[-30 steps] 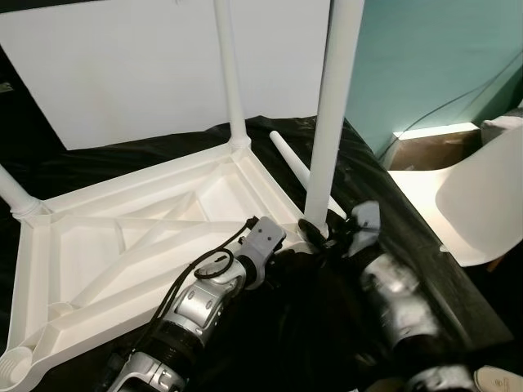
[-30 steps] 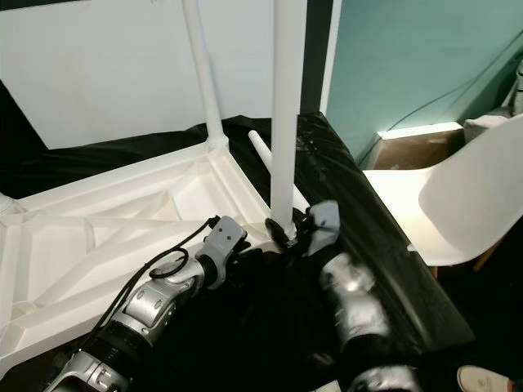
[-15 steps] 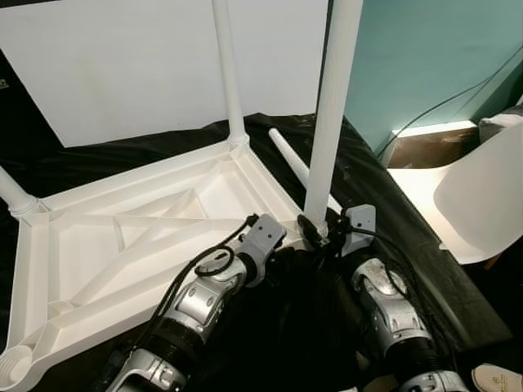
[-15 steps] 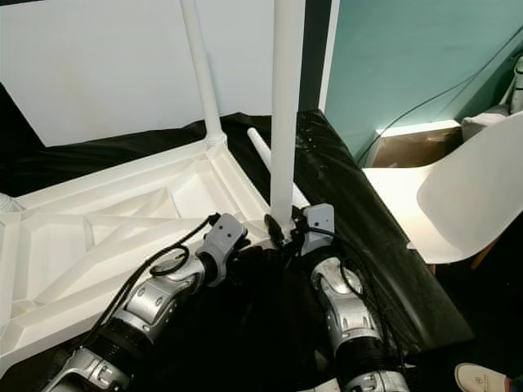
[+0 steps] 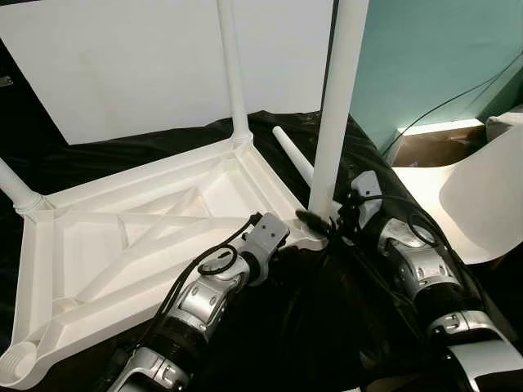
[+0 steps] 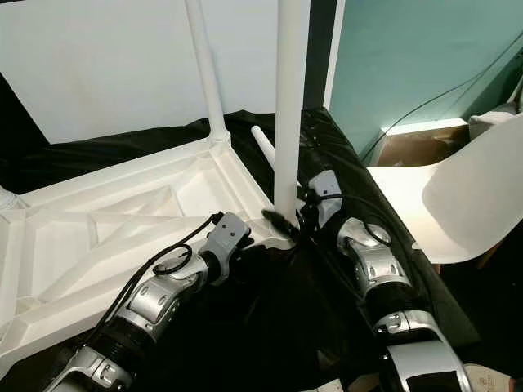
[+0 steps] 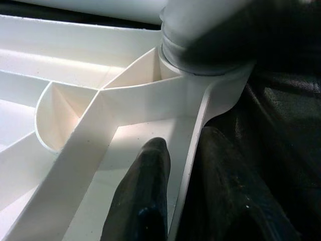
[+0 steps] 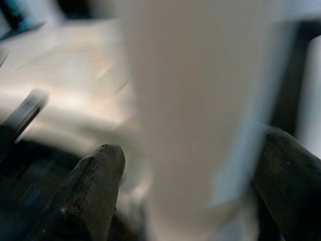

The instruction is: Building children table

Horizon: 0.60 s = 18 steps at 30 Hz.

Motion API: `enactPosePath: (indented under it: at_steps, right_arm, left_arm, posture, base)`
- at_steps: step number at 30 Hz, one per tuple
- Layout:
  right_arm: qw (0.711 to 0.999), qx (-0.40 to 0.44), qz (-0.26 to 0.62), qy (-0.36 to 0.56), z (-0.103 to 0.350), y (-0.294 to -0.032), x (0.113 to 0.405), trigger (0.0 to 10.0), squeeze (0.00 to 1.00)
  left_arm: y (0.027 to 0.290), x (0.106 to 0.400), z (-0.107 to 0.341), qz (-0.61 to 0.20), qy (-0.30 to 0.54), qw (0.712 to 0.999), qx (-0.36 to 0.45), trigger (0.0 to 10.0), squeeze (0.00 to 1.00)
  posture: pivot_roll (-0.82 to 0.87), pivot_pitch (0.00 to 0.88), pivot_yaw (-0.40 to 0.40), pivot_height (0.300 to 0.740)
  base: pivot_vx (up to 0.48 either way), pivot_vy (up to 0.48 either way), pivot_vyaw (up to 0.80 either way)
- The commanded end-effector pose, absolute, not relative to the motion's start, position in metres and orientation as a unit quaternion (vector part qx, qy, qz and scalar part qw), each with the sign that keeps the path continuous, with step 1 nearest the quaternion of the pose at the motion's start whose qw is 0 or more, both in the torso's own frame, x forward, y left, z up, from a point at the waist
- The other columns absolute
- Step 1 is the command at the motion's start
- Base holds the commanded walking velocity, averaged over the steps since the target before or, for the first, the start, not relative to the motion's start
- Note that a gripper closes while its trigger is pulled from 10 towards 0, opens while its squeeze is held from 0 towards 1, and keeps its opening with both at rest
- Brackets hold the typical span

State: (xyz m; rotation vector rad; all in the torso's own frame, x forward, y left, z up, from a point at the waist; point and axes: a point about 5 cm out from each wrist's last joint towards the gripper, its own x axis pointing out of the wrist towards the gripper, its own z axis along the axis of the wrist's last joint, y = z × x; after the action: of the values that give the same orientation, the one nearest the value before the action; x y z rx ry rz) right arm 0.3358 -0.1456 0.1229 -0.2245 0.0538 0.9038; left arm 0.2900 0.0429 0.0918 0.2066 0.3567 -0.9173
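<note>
A white children's table (image 5: 147, 220) lies upside down on a black sheet. Upright legs stand at its far corner (image 5: 231, 73), its left corner (image 5: 16, 188) and its near right corner (image 5: 335, 122). My right gripper (image 5: 323, 224) is at the base of that near leg, and in the right wrist view its fingers (image 8: 95, 175) sit on either side of the leg (image 8: 200, 100), open around it. My left gripper (image 7: 186, 144) clamps the table's rim (image 7: 193, 130) just beside that corner, one finger (image 7: 148, 170) inside the frame and one outside. A loose leg (image 5: 292, 155) lies on the sheet behind.
A white chair (image 5: 482, 196) stands close on the right, past the sheet's edge. A large white board (image 5: 122, 65) leans behind the table, with a teal wall (image 5: 425, 57) and a dark cable to its right. Black sheet (image 5: 327, 327) covers the ground before me.
My right forearm has swung out to the right and away from me, while its gripper stays at the base of the near leg. The left arm and the table have not moved.
</note>
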Motion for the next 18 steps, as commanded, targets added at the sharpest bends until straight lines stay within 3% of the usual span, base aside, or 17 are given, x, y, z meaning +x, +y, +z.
enactPosePath:
  at_steps: [1, 2, 5, 18]
  right_arm:
    - [0.886, -0.109, 0.449, 0.041, 0.118, -0.143, 0.334, 10.0, 0.0]
    - [0.868, -0.118, 0.477, 0.075, 0.111, -0.145, 0.33, 10.0, 0.0]
    - [0.854, -0.131, 0.493, 0.101, 0.105, -0.149, 0.327, 10.0, 0.0]
    - [0.873, -0.122, 0.461, 0.105, 0.086, -0.154, 0.326, 10.0, 0.0]
  left_arm:
    - [0.045, 0.27, 0.055, -0.479, 0.261, 0.834, 0.084, 10.0, 0.0]
    - [0.046, 0.269, 0.054, -0.476, 0.262, 0.835, 0.082, 10.0, 0.0]
    - [0.049, 0.268, 0.053, -0.473, 0.264, 0.837, 0.081, 10.0, 0.0]
    - [0.049, 0.269, 0.054, -0.474, 0.263, 0.836, 0.085, 10.0, 0.0]
  posture:
    - [0.02, 0.0, -0.003, 0.74]
    - [0.03, 0.0, -0.007, 0.74]
    - [0.03, 0.0, -0.005, 0.74]
    - [0.03, 0.0, 0.009, 0.74]
  base:
    - [0.0, 0.0, 0.0]
    - [0.0, 0.0, 0.0]
    - [0.0, 0.0, 0.0]
    - [0.0, 0.0, 0.0]
